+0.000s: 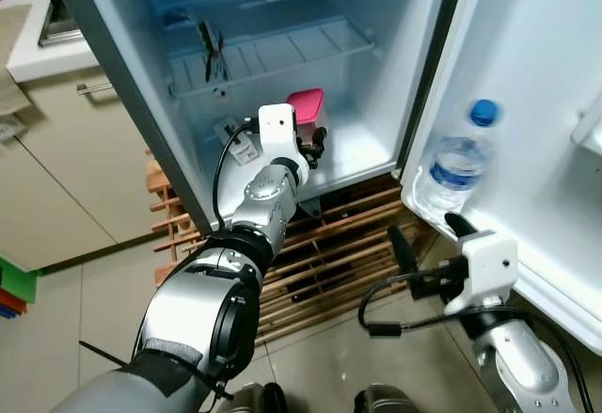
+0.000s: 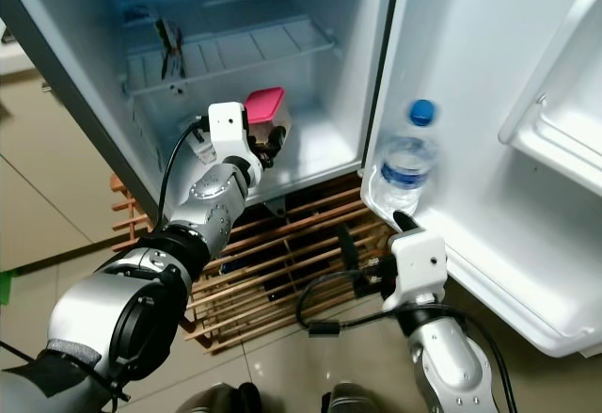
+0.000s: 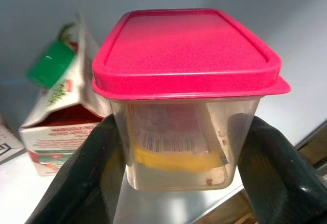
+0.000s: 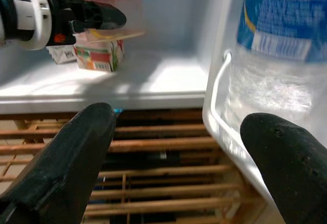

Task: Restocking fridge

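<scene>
A clear container with a pink lid (image 1: 306, 104) is inside the open fridge, just above its bottom floor (image 1: 362, 150). My left gripper (image 1: 313, 140) is shut on it, with one black finger (image 3: 97, 178) pressed on each side of the tub (image 3: 184, 55). A juice carton with a green cap (image 3: 56, 112) stands to its left. A water bottle with a blue cap (image 1: 456, 168) stands in the lower door shelf (image 1: 423, 208). My right gripper (image 1: 428, 234) hangs open just below and in front of that shelf, holding nothing.
A wire shelf (image 1: 273, 55) spans the fridge above the container. A wooden slatted rack (image 1: 320, 253) lies under the fridge. A small white box (image 4: 61, 54) sits beside the carton. Beige kitchen cabinets (image 1: 56, 150) stand to the left. The fridge door (image 2: 489, 103) is swung open on the right.
</scene>
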Robot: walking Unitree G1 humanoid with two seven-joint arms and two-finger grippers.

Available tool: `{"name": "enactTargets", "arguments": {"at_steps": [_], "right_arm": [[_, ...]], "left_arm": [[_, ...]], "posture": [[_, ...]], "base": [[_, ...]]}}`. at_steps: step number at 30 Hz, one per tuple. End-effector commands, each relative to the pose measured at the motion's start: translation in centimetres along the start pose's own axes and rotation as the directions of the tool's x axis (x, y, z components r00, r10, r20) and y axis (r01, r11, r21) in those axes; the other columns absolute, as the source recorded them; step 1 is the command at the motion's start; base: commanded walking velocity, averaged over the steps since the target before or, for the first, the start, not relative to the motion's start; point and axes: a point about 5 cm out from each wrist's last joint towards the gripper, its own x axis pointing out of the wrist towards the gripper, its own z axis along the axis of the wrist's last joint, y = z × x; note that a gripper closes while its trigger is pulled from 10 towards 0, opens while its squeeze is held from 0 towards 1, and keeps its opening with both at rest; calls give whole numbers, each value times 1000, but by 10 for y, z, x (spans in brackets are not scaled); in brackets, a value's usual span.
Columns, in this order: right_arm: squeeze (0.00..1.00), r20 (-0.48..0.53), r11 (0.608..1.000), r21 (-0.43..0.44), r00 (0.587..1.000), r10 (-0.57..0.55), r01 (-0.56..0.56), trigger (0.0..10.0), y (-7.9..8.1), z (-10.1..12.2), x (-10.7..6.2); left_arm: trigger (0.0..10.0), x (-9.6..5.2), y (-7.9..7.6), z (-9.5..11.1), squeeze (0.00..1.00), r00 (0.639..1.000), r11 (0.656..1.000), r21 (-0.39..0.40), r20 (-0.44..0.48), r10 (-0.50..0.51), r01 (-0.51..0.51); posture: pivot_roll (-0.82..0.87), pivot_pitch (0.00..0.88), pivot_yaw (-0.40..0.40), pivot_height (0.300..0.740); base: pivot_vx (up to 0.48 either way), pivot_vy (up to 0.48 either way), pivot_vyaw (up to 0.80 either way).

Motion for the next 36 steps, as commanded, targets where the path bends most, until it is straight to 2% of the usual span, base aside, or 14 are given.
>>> {"name": "enactTargets", "arguments": {"at_steps": [1,3,9,17,18,19,22,27,32,36], "right_arm": [[0,2,1000,17,1000,19,-19,10000,7,5,-7],[0,-4,1000,18,1000,21,-21,10000,7,6,-10],[0,-49,1000,16,999,3,-2,10000,9,9,-36],[0,-71,1000,18,997,-8,9,10000,14,12,-46],[0,-74,1000,20,997,-8,10,10000,16,12,-47],[0,-74,1000,20,997,-8,10,10000,16,12,-47],[0,-76,1000,22,997,-19,21,10000,16,13,-47],[0,-68,999,18,997,-41,42,10000,13,12,-42],[0,-61,999,18,997,-49,50,10000,13,8,-36],[0,-25,998,17,998,-58,59,10000,13,8,-21]], "left_arm": [[10000,-1,8,-3,0,999,997,54,-5,50,-50],[10000,-1,10,-3,0,998,996,60,-6,64,-64],[10000,-2,23,2,0,990,986,94,26,136,-138],[10000,0,22,8,0,984,983,60,42,172,-174],[10000,0,19,7,1000,985,985,27,41,169,-170],[10000,0,19,7,1000,985,985,27,41,169,-170],[10000,1,7,5,1000,987,985,-81,26,157,-154],[10000,0,-6,-3,1000,991,979,-151,-22,134,-136],[10000,2,-17,1,1000,996,982,-165,-13,92,-93],[10000,4,-25,14,1000,998,990,-139,47,37,-30]], "posture": [[-323,219,77,740],[-328,224,76,740],[-382,284,70,740],[-407,307,72,740],[-410,307,75,740],[-410,307,75,740],[-410,305,81,740],[-389,287,97,740],[-372,267,111,740],[-344,216,130,740]], "base": [[0,0,0],[0,0,0],[0,0,0],[0,0,0],[0,0,0],[0,0,0],[0,0,0],[0,0,0],[0,0,0],[0,0,0]]}}
